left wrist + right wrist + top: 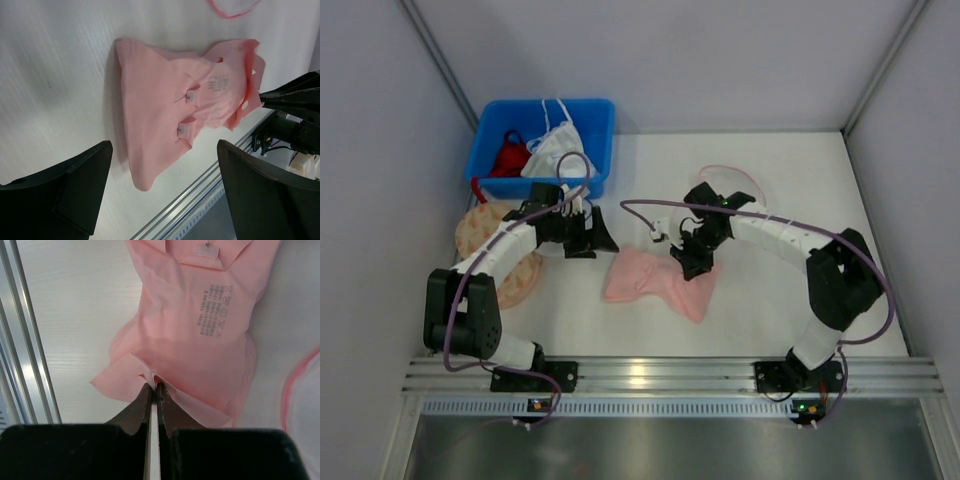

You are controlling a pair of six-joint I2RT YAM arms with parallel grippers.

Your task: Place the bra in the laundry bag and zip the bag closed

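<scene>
Left tool (164,147) spread wide; right tool (154,386) pinched tight on bra (200,315).

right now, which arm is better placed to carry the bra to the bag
Right. The right claw is shut on the edge of the bra, with the bag close beside it. The left claw is open, holding nothing.

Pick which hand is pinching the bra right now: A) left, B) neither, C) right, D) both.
C: the right hand has its fingers shut on a fold at the edge of the bra, while the left hand is wide open and grips nothing.
</scene>
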